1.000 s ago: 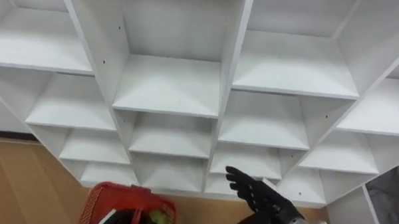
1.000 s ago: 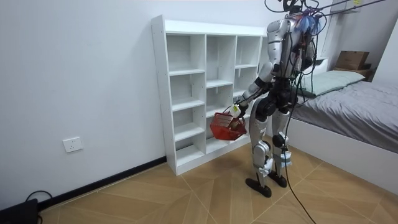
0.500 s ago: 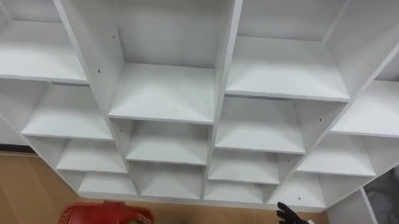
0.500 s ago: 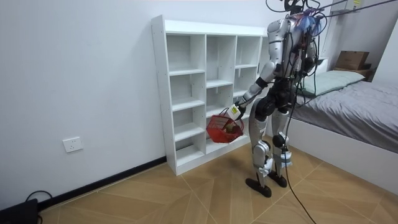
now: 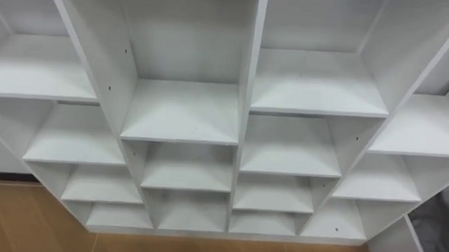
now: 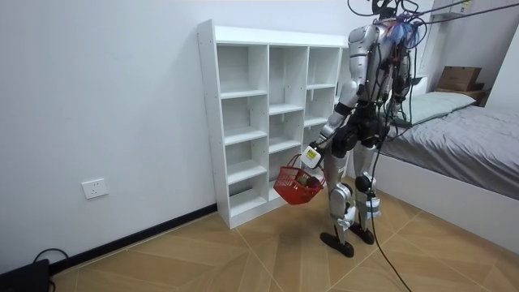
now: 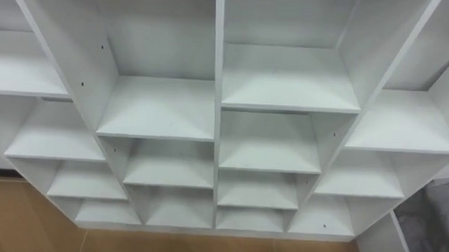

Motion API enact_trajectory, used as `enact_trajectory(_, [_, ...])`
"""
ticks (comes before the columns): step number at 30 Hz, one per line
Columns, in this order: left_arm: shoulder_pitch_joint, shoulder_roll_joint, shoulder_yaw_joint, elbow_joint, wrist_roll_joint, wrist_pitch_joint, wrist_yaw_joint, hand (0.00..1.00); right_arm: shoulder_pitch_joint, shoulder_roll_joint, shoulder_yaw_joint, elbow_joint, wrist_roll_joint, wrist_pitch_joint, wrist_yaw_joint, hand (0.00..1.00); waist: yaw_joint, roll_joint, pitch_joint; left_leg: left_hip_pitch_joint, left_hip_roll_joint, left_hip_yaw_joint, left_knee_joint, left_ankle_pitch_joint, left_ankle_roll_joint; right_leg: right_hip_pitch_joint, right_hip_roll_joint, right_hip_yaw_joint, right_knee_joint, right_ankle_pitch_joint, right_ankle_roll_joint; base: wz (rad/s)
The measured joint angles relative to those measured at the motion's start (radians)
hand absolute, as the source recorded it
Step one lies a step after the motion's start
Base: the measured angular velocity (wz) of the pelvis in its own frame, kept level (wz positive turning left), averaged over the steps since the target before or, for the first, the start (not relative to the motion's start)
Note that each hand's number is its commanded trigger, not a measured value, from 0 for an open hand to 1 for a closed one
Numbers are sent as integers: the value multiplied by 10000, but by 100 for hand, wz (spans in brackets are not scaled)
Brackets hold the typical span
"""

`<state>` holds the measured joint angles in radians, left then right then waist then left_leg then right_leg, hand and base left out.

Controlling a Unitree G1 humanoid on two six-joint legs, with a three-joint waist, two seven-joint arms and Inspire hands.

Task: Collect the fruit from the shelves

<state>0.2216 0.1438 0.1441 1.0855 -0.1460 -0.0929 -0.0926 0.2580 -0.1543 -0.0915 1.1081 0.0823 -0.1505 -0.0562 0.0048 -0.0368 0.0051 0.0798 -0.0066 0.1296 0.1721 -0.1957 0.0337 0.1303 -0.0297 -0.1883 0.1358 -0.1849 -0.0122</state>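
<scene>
The white closet (image 5: 244, 104) stands before me, and every compartment in the eye views (image 7: 161, 105) is bare, with no fruit on the shelves. In the room view I stand upright facing the closet (image 6: 268, 113). My left hand (image 6: 310, 156) hangs low by my thigh, curled round the handle of a red basket (image 6: 298, 185). The basket hangs at knee height beside the lower shelves, with something small inside that I cannot make out.
A bed (image 6: 470, 138) with grey bedding stands close behind me at the room view's right, with a cardboard box (image 6: 458, 78) past it. Wooden floor (image 6: 243, 259) lies open toward the room view's left. A wall socket (image 6: 95, 188) sits low on the wall.
My left arm has lowered the basket slightly, to knee height, so it dropped out of the eye view. My right hand also sank below the eye view's edge. The head camera tilted up slightly.
</scene>
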Motion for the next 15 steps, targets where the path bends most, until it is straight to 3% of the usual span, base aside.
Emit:
enact_trajectory(2, [-1,-1,-12,104,10,58,-3,100,-51,3,12,385,225,20,-3,0,-4,6,-4,2,-10,-1,-12,-5,7,-4,1,7,-1,-13,15,0])
enact_trajectory(9, [-70,5,-5,104,200,443,-189,100,-114,7,-20,987,268,629,283,0,-72,62,-27,24,-42,0,-36,-10,18,1,26,29,6,-24,31,0])
enact_trajectory(15, [-160,-81,-79,72,508,457,-291,100,-206,50,37,992,354,685,638,0,-20,133,-16,37,-35,9,-29,-21,27,-41,9,117,-11,-30,34,-2])
